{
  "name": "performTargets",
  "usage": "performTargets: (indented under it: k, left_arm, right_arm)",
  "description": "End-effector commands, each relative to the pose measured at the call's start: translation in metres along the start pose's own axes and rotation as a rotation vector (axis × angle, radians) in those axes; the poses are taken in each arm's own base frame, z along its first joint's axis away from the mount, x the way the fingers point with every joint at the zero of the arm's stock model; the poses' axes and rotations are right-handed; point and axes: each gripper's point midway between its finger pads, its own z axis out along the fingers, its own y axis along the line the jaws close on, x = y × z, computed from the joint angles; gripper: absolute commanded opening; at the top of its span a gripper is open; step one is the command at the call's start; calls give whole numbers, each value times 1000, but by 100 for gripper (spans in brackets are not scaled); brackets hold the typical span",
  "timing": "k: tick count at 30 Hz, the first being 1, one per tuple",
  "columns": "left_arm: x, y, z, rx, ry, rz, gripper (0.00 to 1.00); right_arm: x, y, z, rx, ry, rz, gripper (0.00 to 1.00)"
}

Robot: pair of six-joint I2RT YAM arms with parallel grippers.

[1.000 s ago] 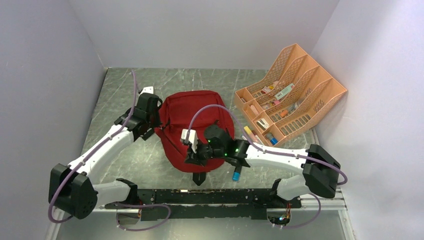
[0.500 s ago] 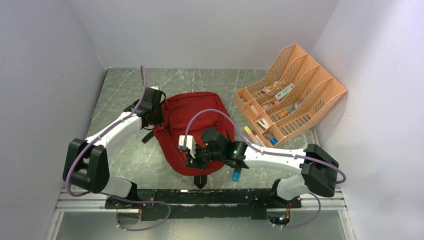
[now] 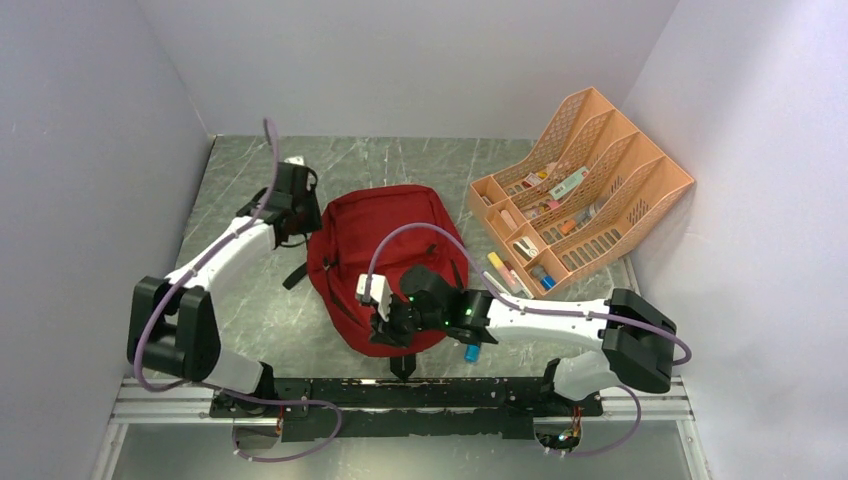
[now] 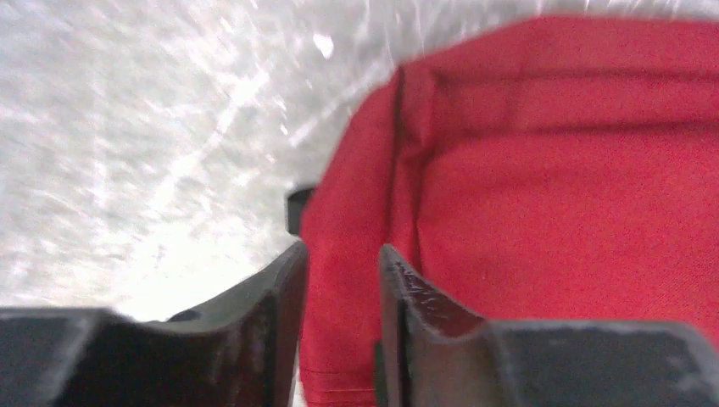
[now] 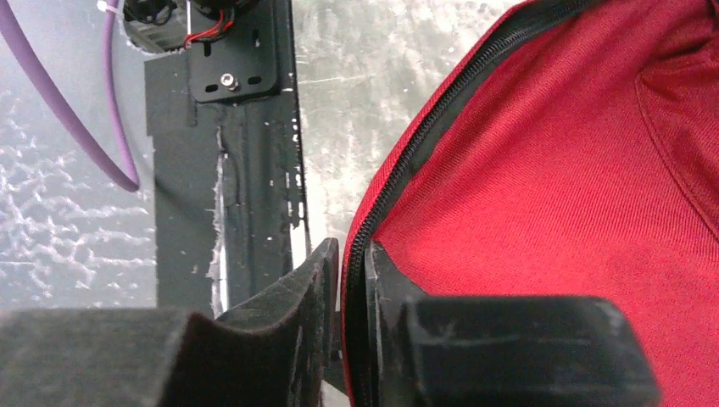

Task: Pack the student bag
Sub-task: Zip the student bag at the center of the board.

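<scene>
The student bag [image 3: 385, 250], dark red with black zips, lies flat in the middle of the table. My left gripper [image 3: 300, 205] is at its far left corner. In the left wrist view the left gripper [image 4: 343, 250] has its jaws parted, with a fold of the bag's red edge [image 4: 551, 170] lying between them. My right gripper [image 3: 385, 325] is at the bag's near edge. In the right wrist view the right gripper [image 5: 350, 246] is pinched narrowly on the bag's black zip edge [image 5: 441, 110]. I cannot see inside the bag.
A peach mesh organiser [image 3: 580, 190] with several small stationery items stands at the right. Loose pens [image 3: 500, 268] lie by its near corner, and a blue-capped item [image 3: 472, 350] lies under the right arm. A black rail [image 3: 400, 392] runs along the near edge; walls close in left and right.
The left arm has swung toward the back, to the bag's far left corner, and its jaws have parted. The right gripper has barely moved at the near edge. The bag has shifted a little.
</scene>
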Motion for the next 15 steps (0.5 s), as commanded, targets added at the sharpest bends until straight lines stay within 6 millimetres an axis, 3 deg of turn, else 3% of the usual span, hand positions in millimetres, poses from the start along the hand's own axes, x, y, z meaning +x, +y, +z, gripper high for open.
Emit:
performTargets:
  k: [1,4,8,11,15]
  left_arm:
    - [-79,1,-43,70,-249,-105,49]
    - [-76,6,-64,93,-260,-131,63]
    - [-59,12,-84,112,-245,-145,67]
    - [-33,9,-89,159,-191,-169,71]
    - [6,7,-91,201,-109,-254,78]
  right_arm:
    - [-18,10,7,21,-61,112,27]
    - [-31,1,18,48,-69,125,35]
    - [-56,-4,20,73,-107,154,48]
    - [-74,-19,8,176,-165,205,57]
    - [-81,-50,-18,383,-188,302,62]
